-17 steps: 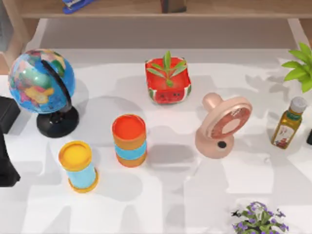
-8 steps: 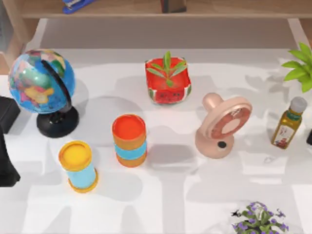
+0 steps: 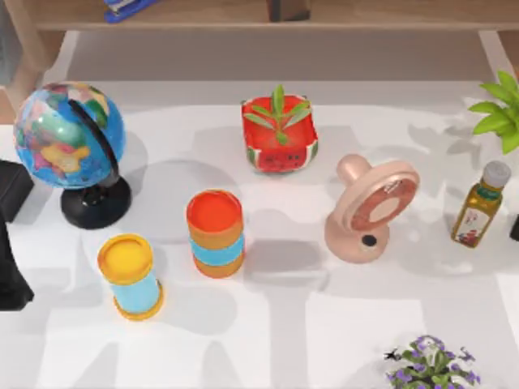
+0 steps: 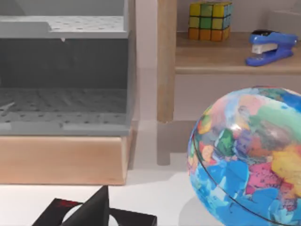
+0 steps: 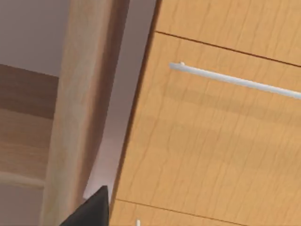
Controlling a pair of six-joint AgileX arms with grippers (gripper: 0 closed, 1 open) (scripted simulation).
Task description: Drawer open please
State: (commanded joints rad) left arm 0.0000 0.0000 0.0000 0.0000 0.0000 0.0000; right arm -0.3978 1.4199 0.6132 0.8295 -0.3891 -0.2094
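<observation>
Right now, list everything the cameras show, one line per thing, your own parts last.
globe: 1, multicoloured on a black stand, table's left
yellow-lidded canister: 1, blue body, in front of the globe
orange-lidded canister: 1, orange and blue, centre
watermelon planter: 1, red with green leaves, back centre
desk fan: 1, pink, right of centre
oil bottle: 1, amber, grey cap, right edge
purple flowers: 1, front right
green plant: 1, back right
stapler: 1, blue, on the shelf
puzzle cube: 1, multicoloured, on the shelf
drawer fronts: 3, wooden, shut
handles: 2, silver bars, on the drawer fronts
left arm: black, table's left edge
</observation>
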